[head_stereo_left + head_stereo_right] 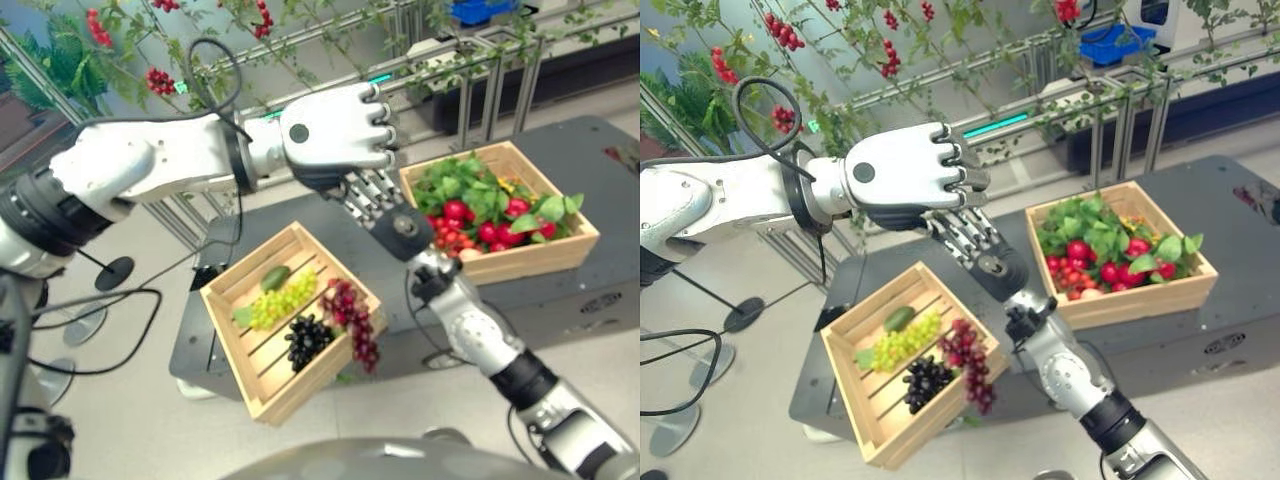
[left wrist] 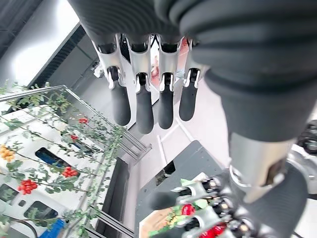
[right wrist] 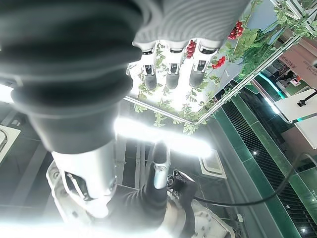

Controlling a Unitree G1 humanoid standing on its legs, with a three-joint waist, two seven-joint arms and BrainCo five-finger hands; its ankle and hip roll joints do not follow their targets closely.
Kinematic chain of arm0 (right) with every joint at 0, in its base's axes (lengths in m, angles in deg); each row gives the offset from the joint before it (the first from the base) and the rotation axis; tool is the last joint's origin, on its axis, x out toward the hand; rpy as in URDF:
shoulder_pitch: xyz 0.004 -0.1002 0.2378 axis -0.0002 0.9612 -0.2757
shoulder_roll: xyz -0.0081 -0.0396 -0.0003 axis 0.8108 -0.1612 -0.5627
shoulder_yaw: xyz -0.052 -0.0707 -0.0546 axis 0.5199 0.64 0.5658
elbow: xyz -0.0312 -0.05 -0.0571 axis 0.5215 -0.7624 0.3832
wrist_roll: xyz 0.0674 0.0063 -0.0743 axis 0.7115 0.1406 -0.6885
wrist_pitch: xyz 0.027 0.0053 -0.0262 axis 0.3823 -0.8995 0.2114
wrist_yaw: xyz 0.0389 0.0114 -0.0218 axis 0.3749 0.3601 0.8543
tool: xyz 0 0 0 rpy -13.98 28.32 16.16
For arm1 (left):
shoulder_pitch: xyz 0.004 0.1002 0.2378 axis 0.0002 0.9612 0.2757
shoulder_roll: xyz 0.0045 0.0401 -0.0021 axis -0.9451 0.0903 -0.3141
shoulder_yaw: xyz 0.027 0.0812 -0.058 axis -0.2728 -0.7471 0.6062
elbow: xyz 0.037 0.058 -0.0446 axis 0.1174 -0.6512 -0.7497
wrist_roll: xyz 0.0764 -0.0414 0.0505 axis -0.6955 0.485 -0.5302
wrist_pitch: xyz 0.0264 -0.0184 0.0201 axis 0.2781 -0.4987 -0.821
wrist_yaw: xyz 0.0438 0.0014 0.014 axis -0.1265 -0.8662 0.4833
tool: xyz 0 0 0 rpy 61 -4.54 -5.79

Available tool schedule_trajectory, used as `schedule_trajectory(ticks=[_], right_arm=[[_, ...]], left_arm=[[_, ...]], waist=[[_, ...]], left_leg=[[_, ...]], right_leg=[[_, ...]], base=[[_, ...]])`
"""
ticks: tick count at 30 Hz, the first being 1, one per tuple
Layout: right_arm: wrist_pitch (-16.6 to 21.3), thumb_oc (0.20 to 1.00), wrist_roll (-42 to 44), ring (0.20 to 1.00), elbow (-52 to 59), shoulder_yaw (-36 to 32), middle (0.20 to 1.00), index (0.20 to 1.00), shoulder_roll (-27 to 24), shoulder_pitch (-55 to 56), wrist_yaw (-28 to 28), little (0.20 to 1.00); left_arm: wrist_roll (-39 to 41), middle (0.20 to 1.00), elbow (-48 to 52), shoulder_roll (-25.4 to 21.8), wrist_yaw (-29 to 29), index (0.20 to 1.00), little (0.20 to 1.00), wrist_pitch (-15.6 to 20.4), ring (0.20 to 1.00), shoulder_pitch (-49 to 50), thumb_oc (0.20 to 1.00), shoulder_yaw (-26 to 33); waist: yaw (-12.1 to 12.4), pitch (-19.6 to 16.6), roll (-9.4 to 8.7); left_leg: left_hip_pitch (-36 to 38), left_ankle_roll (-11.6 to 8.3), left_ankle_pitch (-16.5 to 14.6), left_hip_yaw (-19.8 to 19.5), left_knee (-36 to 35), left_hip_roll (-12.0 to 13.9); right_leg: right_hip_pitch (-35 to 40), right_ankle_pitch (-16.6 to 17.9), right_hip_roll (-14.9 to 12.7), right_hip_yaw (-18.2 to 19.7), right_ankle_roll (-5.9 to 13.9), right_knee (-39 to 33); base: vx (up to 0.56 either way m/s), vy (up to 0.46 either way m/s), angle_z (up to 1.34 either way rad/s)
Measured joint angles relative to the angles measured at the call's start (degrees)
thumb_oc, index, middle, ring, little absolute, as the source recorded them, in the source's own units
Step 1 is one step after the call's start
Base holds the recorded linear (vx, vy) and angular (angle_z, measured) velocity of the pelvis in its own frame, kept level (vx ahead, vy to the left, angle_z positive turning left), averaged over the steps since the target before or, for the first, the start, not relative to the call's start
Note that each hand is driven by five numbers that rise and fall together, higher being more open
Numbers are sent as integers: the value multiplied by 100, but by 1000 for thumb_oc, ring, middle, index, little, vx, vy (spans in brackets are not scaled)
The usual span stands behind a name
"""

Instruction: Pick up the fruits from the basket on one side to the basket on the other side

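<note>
At the bench's near left corner a wooden crate was seen overhanging the edge, tilted. In it lay a green grape bunch, a small green fruit, a black grape bunch and a dark red grape bunch draped over its right rim. Farther back, toward the bench's right side, a second wooden crate was filled with red fruits among green leaves. Between and above the crates both hands were raised: the left hand was clenched on nothing, and the right hand, just beneath it, was held with fingers extended, empty. Behind the bench a metal frame hung with leafy vines and red berries was seen.
</note>
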Motion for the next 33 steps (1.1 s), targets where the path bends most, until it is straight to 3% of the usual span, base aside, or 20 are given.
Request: schedule_trajectory(ticks=[14,20,21,22,24,25,28,29,33], right_arm=[[-121,1000,-197,1000,-14,207,1000,1000,-160,124,57,1000],[-120,1000,-336,1000,-10,147,1000,1000,-222,202,58,1000],[-114,1000,-337,1000,-8,114,1000,1000,-239,268,56,1000],[-116,1000,-346,1000,-8,112,1000,1000,-293,302,56,1000],[-117,1000,-439,1000,-8,78,1000,1000,-357,375,53,1000],[-121,1000,-464,1000,9,30,1000,1000,-370,433,54,1000],[-120,1000,-577,1000,22,-176,1000,1000,-397,571,49,1000],[-122,1000,-620,1000,42,-312,1000,1000,-433,648,41,1000],[-122,1000,-768,1000,81,-822,1000,1000,-508,991,-18,1000]], left_arm=[[398,200,-38,-40,-247,200,200,32,200,566,200,522],[447,200,-79,-42,-252,200,200,14,200,1684,200,1450],[462,282,-120,-48,-255,282,282,-17,282,1902,282,1607],[464,282,-180,-54,-271,282,282,-28,282,1939,282,1607],[498,711,-250,-107,-291,711,711,-50,711,2032,711,1607],[505,1000,-320,-125,-316,1000,1000,-78,1000,2131,1000,1655],[688,1000,-424,-118,-387,1000,1000,-152,1000,2721,1000,2028],[798,1000,-500,-100,-496,1000,1000,-217,1000,3088,1000,2263],[1333,1000,-760,140,-712,1000,1000,-424,1000,4631,1000,3525]], waist=[[16,-9,-49],[18,-46,-115],[23,-67,-110],[33,-34,-184],[33,-41,-205],[41,-26,-261],[37,-11,-373],[45,15,-463],[68,24,-529]], left_leg=[[3,1,-1,3,0,16],[3,2,-1,1,-1,24],[9,1,-1,1,-2,29],[-4,1,-1,1,-3,32],[-3,1,-3,-3,-6,38],[-1,-2,-5,-9,-13,39],[-8,-3,-4,-7,-10,40],[-21,-2,-4,-7,-14,43],[-46,-2,-10,12,-18,40]], right_leg=[[-1,0,24,14,-1,6],[-2,0,37,24,-3,14],[-2,-5,38,26,-8,-1],[-13,-5,42,22,-9,4],[-14,-7,42,18,-12,7],[-13,-7,44,13,-12,12],[-22,-7,48,16,-12,14],[-41,-7,52,18,-12,29],[-133,-23,54,90,-25,74]], base=[[0,0,0],[0,0,0],[0,0,0],[0,0,0],[0,0,0],[0,0,0],[0,0,0],[0,10,-4],[-1,20,-9]])
